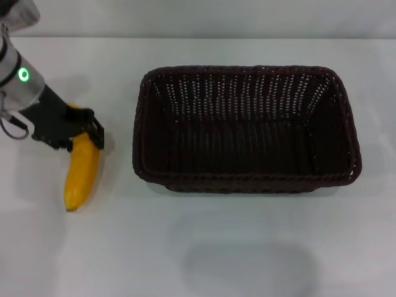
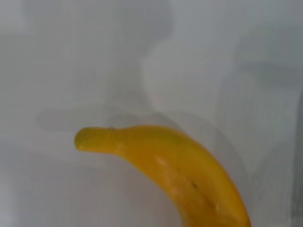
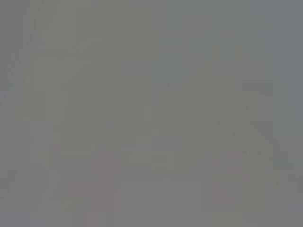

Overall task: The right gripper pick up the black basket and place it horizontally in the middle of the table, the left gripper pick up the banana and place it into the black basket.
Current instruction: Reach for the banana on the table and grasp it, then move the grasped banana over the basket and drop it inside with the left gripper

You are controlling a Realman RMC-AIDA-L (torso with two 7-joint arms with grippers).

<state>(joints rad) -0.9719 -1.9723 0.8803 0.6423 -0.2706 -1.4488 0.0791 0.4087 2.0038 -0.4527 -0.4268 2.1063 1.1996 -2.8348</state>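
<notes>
Nearest the robot, the table [image 1: 247, 247] lies bare and white. Farther off, the banana [image 1: 82, 173] lies on it at the robot's left, well apart from the basket. The left gripper [image 1: 83, 133] is down over the banana's far end; its jaws straddle the fruit, but whether they have clamped on it cannot be told. Beyond, the black basket [image 1: 244, 179] stands lengthwise across the middle of the table and holds nothing. The basket step thus appears done, while lifting the banana and placing it inside is left. The left wrist view adds the banana's stem end [image 2: 92, 139] on the table, hidden by the gripper in the head view. The right gripper appears in no view, and the right wrist view is featureless grey.
</notes>
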